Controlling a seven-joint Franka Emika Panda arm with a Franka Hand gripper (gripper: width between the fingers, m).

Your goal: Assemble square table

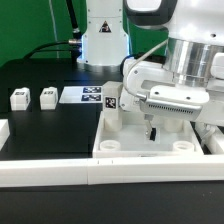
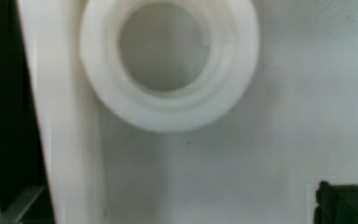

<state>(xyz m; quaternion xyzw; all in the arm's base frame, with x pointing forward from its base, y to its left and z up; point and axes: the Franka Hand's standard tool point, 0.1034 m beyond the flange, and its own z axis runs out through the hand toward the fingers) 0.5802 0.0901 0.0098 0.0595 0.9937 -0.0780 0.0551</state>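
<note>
The white square table top (image 1: 160,150) lies tray-like at the exterior view's right, with round sockets (image 1: 110,145) in its near corners. One tagged white leg (image 1: 112,100) stands at its far corner on the exterior view's left. Two more legs (image 1: 20,98) (image 1: 48,97) lie on the black table at the left. My gripper (image 1: 150,127) hangs low astride the tray's right wall, apart from the standing leg. In the wrist view a round socket (image 2: 158,65) fills the frame over the tray floor. One dark fingertip (image 2: 348,202) shows at the edge. My gripper (image 2: 185,212) is open with only the tray's wall between the jaws.
The marker board (image 1: 85,96) lies flat behind the tray, between the loose legs and the standing leg. A long white rail (image 1: 60,175) runs along the front edge. The robot base (image 1: 100,35) stands at the back.
</note>
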